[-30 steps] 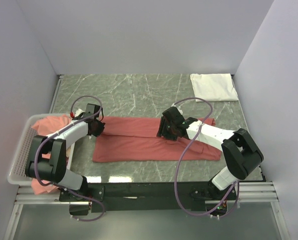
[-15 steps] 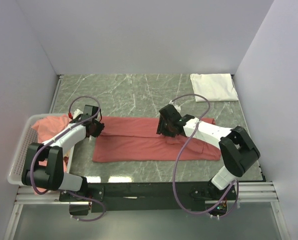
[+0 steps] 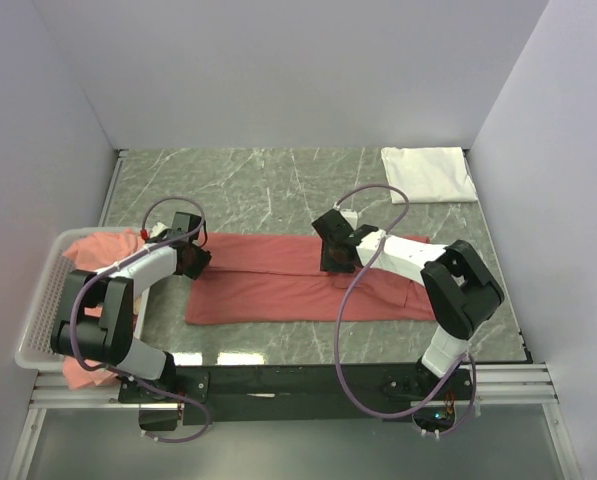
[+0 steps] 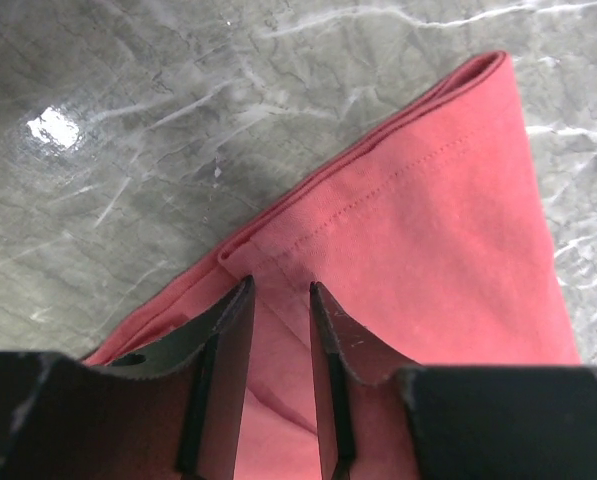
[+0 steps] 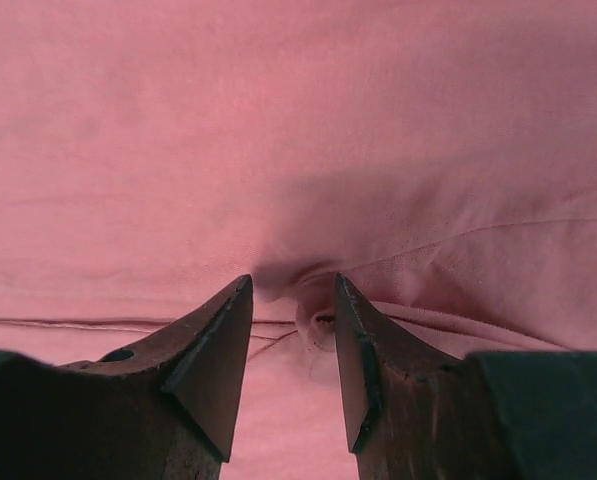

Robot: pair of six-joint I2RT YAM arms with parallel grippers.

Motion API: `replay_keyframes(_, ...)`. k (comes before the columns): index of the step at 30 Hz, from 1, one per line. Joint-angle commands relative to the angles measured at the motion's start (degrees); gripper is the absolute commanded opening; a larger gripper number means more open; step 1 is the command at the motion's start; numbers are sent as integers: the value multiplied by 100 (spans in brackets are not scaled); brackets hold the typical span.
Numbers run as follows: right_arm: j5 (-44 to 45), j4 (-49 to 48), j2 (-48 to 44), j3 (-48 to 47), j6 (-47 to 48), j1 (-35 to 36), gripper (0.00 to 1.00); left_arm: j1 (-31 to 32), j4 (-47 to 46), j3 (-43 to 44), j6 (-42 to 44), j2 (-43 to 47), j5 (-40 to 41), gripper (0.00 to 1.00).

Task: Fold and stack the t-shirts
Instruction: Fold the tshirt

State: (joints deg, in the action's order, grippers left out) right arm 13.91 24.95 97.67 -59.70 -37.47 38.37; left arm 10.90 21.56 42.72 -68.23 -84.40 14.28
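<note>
A salmon t-shirt (image 3: pixel 268 285) lies folded into a long band across the middle of the table. My left gripper (image 3: pixel 191 258) is at its left end. In the left wrist view its jaws (image 4: pixel 280 285) stand narrowly apart with a ridge of the shirt's hemmed corner (image 4: pixel 428 230) between them. My right gripper (image 3: pixel 336 255) is on the middle of the band. In the right wrist view its jaws stand apart around a small pucker of the salmon cloth (image 5: pixel 298 120). A folded white t-shirt (image 3: pixel 428 173) lies at the back right.
A white mesh basket (image 3: pixel 36 320) at the left edge holds more salmon shirts (image 3: pixel 93 250). The green marble table (image 3: pixel 268 190) is walled at the back and sides. Purple cables loop over both arms.
My right gripper has moved a little right and back along the shirt. My left gripper stays at the shirt's left end. The shirt has not visibly shifted.
</note>
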Motion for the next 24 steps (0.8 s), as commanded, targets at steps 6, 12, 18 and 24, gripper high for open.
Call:
replay_keyframes(6,68,19,156,-253,249,74,47,-26,-179,-9,-33,-59,118,34)
replay_keyframes(12,120,10,218,-200,258,74,54,-26,24,-53,-50,221,268,39)
replay_keyframes(18,77,-69,218,-165,214,74,53,-35,111,-97,-59,310,382,43)
replay_keyframes(24,-3,-122,174,-112,179,74,51,-35,85,-44,-68,47,382,40)
